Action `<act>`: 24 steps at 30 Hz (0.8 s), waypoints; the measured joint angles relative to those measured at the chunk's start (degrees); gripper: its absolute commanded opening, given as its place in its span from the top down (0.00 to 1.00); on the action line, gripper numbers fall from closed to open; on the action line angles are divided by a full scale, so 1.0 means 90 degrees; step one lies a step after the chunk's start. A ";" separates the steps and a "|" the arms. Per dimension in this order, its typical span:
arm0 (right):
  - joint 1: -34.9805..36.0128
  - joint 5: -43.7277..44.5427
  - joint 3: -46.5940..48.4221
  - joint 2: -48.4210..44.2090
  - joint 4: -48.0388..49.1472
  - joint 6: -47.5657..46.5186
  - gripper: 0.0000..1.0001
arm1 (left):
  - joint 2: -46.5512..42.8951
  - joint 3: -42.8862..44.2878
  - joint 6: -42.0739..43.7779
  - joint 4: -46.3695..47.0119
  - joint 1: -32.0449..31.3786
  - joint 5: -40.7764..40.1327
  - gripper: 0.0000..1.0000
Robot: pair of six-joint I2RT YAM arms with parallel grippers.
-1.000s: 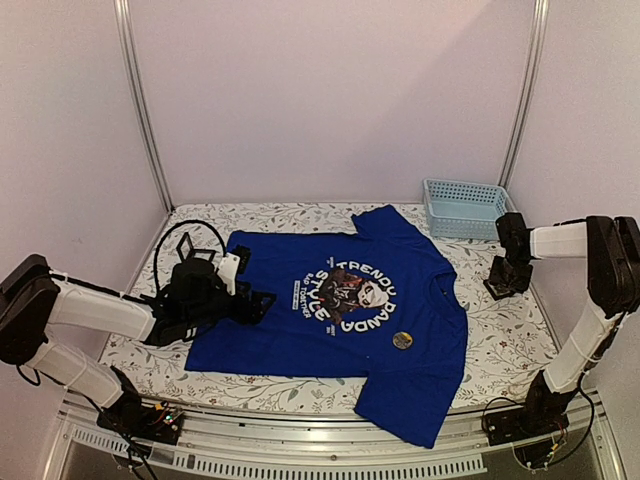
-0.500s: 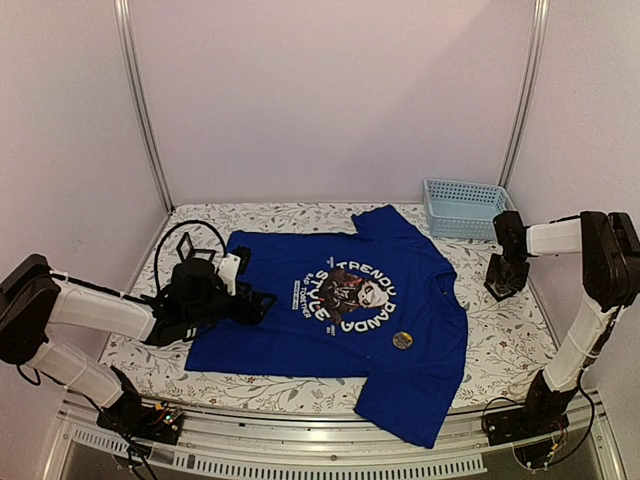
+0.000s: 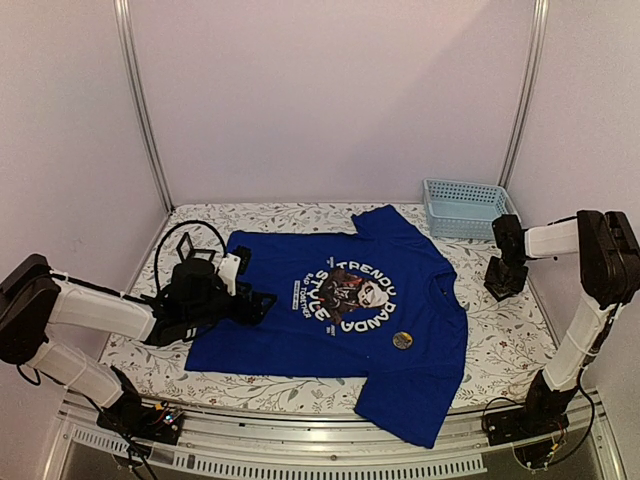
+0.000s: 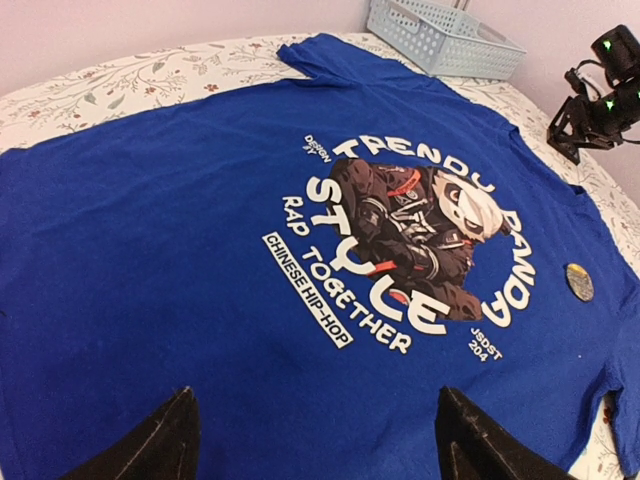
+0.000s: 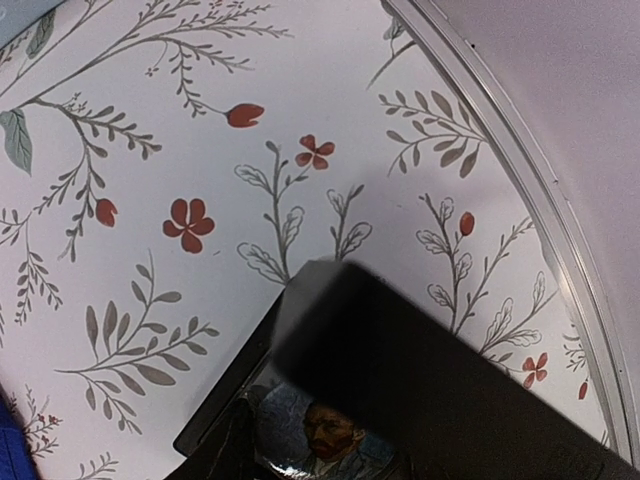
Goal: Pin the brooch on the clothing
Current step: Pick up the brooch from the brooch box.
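The clothing [image 3: 340, 305] is a royal-blue T-shirt lying flat on the floral table, with its panda print [image 4: 410, 235] facing up. A small round badge [image 3: 402, 340] lies on the shirt below the print, also seen in the left wrist view [image 4: 579, 281]. My left gripper [image 3: 262, 303] hovers open over the shirt's left part, its fingertips [image 4: 170, 430] wide apart with only cloth between them. My right gripper [image 3: 500, 280] is low over the table, right of the shirt. It is closing on the brooch [image 5: 325, 445], a round pin with a bearded man's portrait.
A light-blue plastic basket [image 3: 462, 207] stands at the back right, just behind the right gripper. The metal frame rail [image 5: 520, 190] runs close along the table edge beside that gripper. Bare floral cloth [image 3: 510, 340] shows right of the shirt.
The right gripper has shifted slightly left toward the shirt and has moved down a little. The left arm and the shirt have not moved.
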 measured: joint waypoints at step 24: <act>-0.0007 -0.0151 -0.0160 -0.0347 -0.0039 -0.0032 0.66 | -0.0005 0.0000 0.0000 0.0000 0.0000 0.0000 0.20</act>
